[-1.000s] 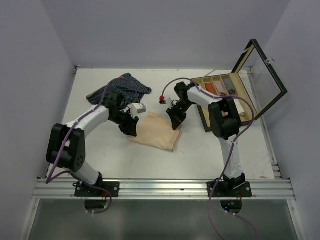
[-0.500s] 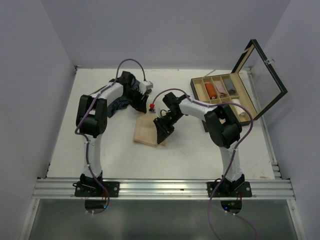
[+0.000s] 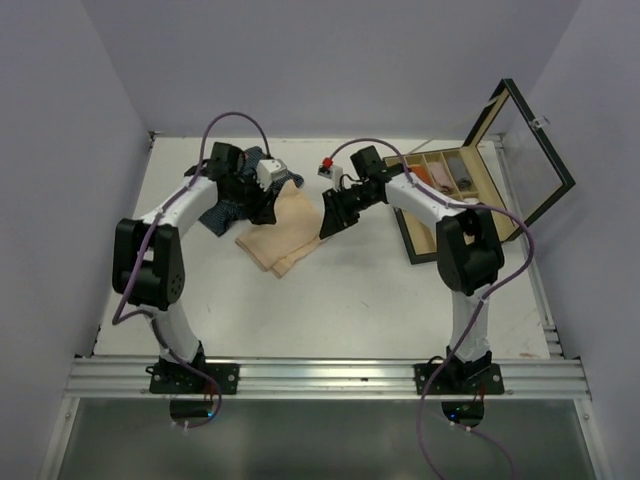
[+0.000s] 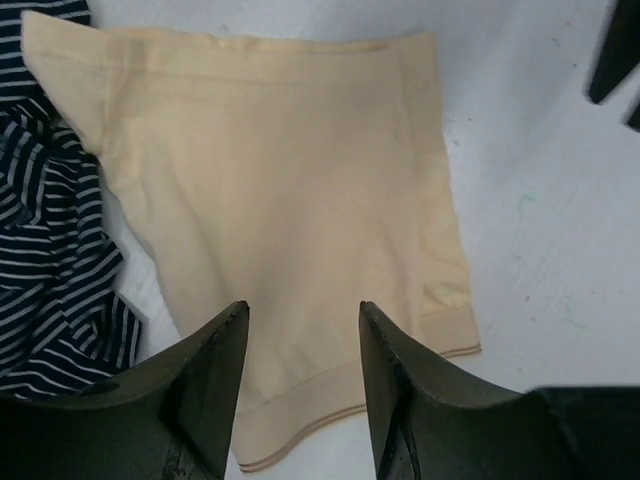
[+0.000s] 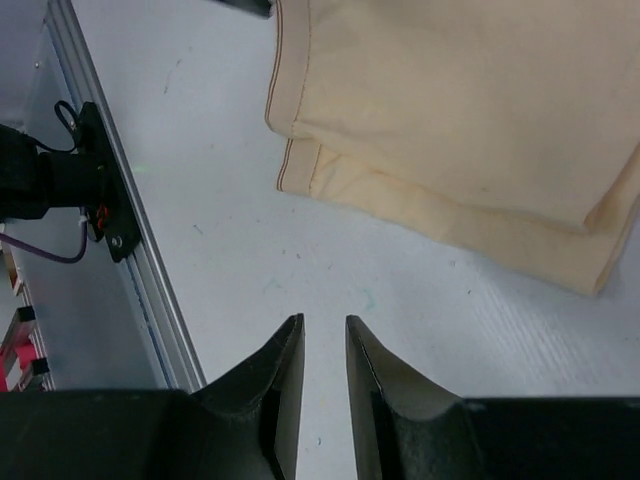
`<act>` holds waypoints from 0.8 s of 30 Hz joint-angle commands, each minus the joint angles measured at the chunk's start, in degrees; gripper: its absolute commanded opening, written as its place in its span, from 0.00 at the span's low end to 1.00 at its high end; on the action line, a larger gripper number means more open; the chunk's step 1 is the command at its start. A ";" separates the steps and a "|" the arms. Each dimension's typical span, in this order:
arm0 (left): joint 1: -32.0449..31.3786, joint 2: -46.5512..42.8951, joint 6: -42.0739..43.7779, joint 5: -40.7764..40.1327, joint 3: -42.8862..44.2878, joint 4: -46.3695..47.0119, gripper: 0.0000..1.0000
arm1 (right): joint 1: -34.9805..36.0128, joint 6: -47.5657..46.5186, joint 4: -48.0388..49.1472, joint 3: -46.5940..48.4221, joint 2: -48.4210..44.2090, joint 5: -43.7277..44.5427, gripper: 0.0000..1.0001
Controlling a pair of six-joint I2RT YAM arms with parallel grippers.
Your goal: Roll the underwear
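The beige underwear (image 3: pixel 279 237) lies flat on the white table (image 3: pixel 380 300), its far-left edge touching the crumpled navy striped underwear (image 3: pixel 232 195), with the left gripper (image 4: pixel 300 350) hanging wide apart and empty above it and the right gripper (image 5: pixel 322 365) nearly closed, empty, just beside its right edge.

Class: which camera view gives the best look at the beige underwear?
The left wrist view: the beige underwear fills it, spread flat, hems visible. The right wrist view shows only a layered edge; the top view shows it small beside the navy striped garment.
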 commanded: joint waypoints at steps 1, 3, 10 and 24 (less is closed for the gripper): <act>-0.11 -6.97 -1.91 0.40 -7.80 3.11 0.51 | 1.41 3.19 4.62 4.38 4.17 0.14 0.26; -0.46 -11.35 -2.70 -1.53 -13.76 5.04 0.50 | 2.10 6.79 7.60 3.34 4.36 -0.13 0.24; -3.71 -15.60 -7.80 -8.63 -21.26 8.73 0.50 | 4.83 26.27 24.82 -9.05 0.50 3.29 0.09; -10.39 -17.36 -6.31 -18.14 -26.54 11.82 0.44 | 8.96 52.85 37.76 -19.88 -5.49 16.47 0.01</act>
